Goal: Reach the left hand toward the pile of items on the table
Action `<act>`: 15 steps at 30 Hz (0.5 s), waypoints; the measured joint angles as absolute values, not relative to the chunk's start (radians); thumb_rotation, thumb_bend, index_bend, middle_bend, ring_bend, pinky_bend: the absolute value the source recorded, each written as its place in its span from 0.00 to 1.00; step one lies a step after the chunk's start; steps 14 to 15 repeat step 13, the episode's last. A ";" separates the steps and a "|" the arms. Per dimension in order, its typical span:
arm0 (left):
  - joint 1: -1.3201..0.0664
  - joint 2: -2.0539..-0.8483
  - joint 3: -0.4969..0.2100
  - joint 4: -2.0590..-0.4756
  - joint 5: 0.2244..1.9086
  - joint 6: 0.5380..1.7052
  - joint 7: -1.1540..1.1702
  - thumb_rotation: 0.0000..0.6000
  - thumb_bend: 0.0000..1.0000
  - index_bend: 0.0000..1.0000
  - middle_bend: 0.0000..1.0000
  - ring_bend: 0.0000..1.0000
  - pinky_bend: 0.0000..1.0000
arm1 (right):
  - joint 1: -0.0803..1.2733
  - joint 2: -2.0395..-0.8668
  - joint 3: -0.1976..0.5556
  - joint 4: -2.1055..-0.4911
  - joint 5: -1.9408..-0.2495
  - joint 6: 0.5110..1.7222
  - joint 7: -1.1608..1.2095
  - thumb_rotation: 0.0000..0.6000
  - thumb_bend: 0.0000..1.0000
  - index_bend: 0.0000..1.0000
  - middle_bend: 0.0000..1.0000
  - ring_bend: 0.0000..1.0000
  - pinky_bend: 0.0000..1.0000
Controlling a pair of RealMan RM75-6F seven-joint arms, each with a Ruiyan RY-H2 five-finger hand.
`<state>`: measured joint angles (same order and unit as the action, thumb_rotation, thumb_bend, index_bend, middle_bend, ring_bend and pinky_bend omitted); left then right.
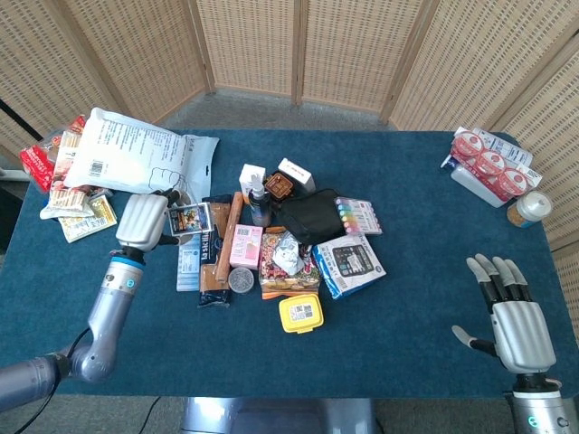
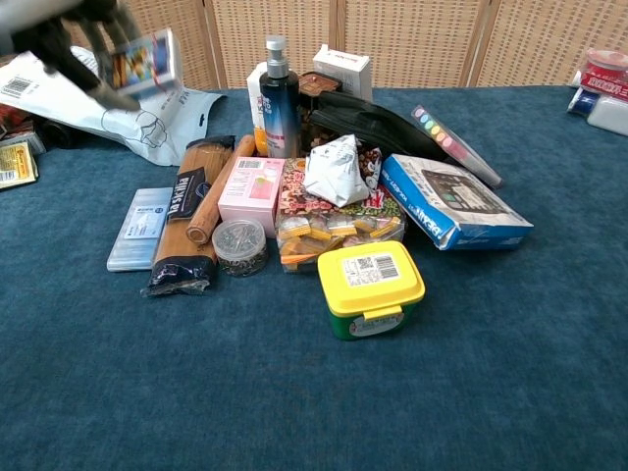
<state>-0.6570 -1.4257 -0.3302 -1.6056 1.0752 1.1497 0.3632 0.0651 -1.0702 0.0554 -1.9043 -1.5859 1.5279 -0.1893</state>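
The pile of items lies mid-table: a spray bottle, pasta packet, pink box, yellow tub, blue calculator box and a black pouch. My left hand is raised at the pile's left edge and grips a small picture box. In the chest view the left hand shows blurred at the top left, with the picture box high above the table. My right hand rests at the near right, fingers spread, holding nothing.
A white mailer bag and snack packets lie at the far left, close behind the left hand. Yogurt cups and a jar stand at the far right. Wicker screens back the blue table.
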 measured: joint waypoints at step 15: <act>-0.671 -1.248 -0.424 -1.832 1.032 1.231 0.459 1.00 0.02 0.57 0.65 0.56 0.78 | 0.066 -1.073 0.054 -1.906 -1.588 1.524 -0.199 1.00 0.00 0.00 0.00 0.00 0.00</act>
